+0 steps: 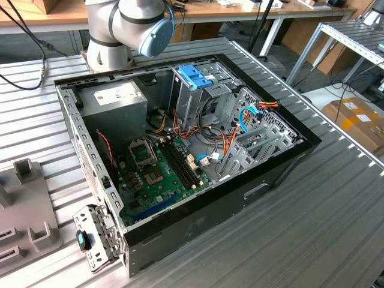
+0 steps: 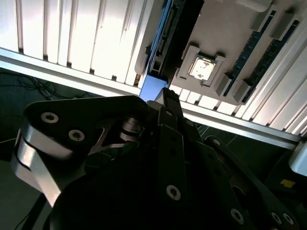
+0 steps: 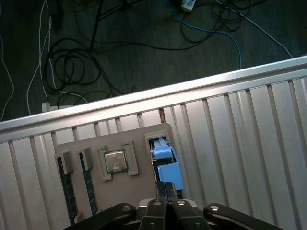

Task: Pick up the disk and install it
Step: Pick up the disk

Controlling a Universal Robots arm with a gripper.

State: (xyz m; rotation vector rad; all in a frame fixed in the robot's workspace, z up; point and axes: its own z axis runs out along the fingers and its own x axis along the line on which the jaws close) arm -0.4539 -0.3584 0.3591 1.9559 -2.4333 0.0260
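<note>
**Gripper.** In the first wrist view the gripper (image 3: 165,185) is made of black, matt linkage plates joined by bright round screw heads. Its two narrow fingers (image 3: 161,188) lie pressed together, with a thin seam between them. They pinch nothing. In the second wrist view the same gripper (image 2: 167,94) appears as broad, dark links with a rounded silver-grey housing behind them.

**Disk.** The disk (image 3: 165,162) stands directly ahead of the fingertips, on edge in a rectangular slot of the fixture tray (image 3: 141,184). Its near end is smooth light-blue plastic, blocky in outline, and lies just at the fingertips; actual contact cannot be confirmed. In the second wrist view the disk (image 2: 152,87) shows that blue end just beside the fingertip, with a dark flat body running on beyond it.

**Fixture tray.** The tray is a matt grey moulded plate with raised ribs. To one side of the fingers it holds a square processor chip (image 3: 115,161) with a metallic lid, and beyond that two long, thin memory sticks (image 3: 67,189).

**Surroundings.** The tray rests on a table (image 3: 230,134) of ribbed, bright aluminium profiles. In the exterior view an open black computer case (image 1: 198,210) lies on this table, with a green motherboard (image 1: 153,174) inside.
</note>
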